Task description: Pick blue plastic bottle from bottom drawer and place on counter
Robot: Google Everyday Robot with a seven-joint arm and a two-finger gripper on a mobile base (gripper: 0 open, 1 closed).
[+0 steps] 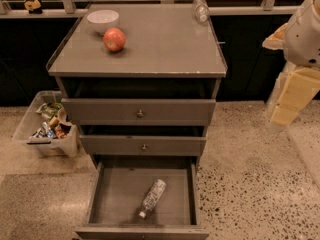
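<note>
Your gripper [295,96] hangs at the far right of the view, at about 3 o'clock from the cabinet and level with the top drawer front. It sits well apart from everything on the cabinet. You cannot tell from here how far open it is, but it has nothing of the task in it. The blue plastic bottle [152,198] lies flat on the floor of the bottom drawer [120,194], which is pulled fully out. The bottle rests right of the middle and nearer the front edge, touching neither side wall. From the gripper it lies down and left, at roughly 8 o'clock. Its long axis runs on a slant, with the white cap toward 7 o'clock and the base toward 1 o'clock. You would likely do best to turn the wrist so the grip closes across that slant, over the middle of the body. The counter [160,39] carries an apple [114,39] and a bowl [103,20] at 11 o'clock. A second clear bottle [200,8] lies at 1 o'clock, so its front half looks the easier place to set down.
</note>
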